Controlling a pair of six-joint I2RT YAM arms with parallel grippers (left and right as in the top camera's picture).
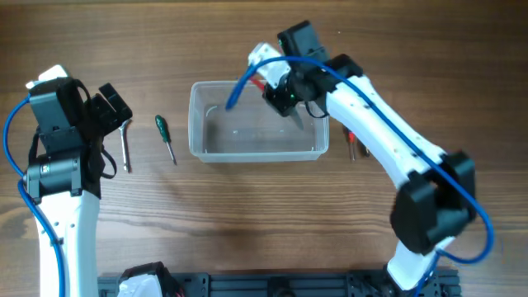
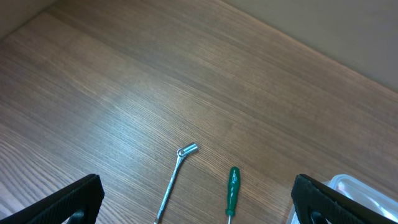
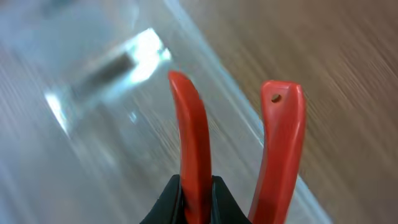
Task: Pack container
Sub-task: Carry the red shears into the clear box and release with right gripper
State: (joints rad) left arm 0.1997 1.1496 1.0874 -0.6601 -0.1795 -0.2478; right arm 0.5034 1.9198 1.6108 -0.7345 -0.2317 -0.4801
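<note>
container (image 1: 247, 136) beneath bent right pincer (image 1: 277, 91) clamping red handles (image 3: 193, 137), perhaps pliers; left pincer (image 1: 114, 106) agape.

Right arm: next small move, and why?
Probably nudge the right gripper toward the middle of the container before releasing. It grips the red-handled pliers by one handle, and the wrist view shows the handles straddling the rim, so dropping here might catch the edge.

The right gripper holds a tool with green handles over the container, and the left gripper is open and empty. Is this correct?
Not fully. The tool in the right gripper has red handles, not green; the right wrist view shows this. It is over the container, and the left gripper is open and empty.
</note>
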